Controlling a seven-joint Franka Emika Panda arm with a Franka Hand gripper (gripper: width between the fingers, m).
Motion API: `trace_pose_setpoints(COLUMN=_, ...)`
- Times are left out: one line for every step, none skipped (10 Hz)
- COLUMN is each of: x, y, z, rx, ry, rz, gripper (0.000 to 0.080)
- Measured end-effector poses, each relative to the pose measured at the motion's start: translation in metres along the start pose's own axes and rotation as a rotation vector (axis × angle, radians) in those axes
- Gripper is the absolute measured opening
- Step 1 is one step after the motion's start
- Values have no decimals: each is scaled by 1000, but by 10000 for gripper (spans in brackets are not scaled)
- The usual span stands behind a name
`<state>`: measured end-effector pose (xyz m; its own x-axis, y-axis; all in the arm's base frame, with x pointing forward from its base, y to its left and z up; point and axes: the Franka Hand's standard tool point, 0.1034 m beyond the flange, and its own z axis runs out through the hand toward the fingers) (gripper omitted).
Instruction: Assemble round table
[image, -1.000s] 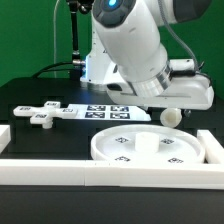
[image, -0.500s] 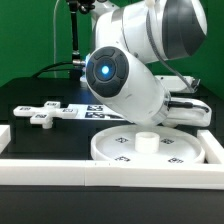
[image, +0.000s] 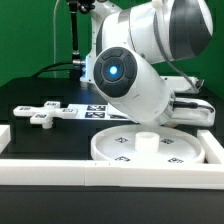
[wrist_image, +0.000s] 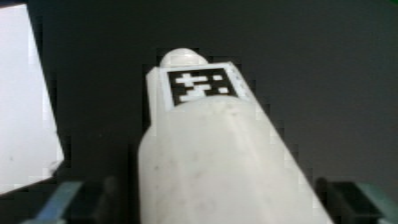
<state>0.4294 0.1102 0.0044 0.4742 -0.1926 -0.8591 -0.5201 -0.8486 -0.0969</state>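
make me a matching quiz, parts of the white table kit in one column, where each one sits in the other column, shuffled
1 large white rimmed plastic disc
2 white cross-shaped plastic foot
3 short white tagged cylinder leg

a between the gripper fingers
b on the black table, exterior view's left
c exterior view's right, just behind the front white wall

Pairs: 1-c, 2-b, 3-a

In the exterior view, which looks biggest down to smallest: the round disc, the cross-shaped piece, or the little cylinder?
1. Disc: largest by far, though also nearest the camera.
2. Cross-shaped foot: clearly smaller, and farther back.
3. Leg: smallest; the arm may hide part of it.
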Motion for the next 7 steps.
trace_pose_setpoints(x=0, y=0, z=0, rx=0, ry=0, rz=0, gripper=404)
trace_pose_setpoints(x=0, y=0, z=0, rx=0, ry=0, rz=0, gripper=404)
trace_pose_setpoints(x=0, y=0, z=0, rx=0, ry=1, rz=0, gripper=407)
trace_pose_setpoints(x=0, y=-1, z=-1, rx=1, ry=3, rz=-2, gripper=407)
trace_pose_setpoints(x=1, y=-1, z=-4, rx=3, ry=7, rz=-7, gripper=407)
trace_pose_setpoints(x=-1, y=-1, z=-12, rx=8, ry=14, rz=-19, gripper=407)
trace_pose_setpoints(x=-9, y=-2, z=-27, rx=15, ry=11, rz=-35, gripper=407)
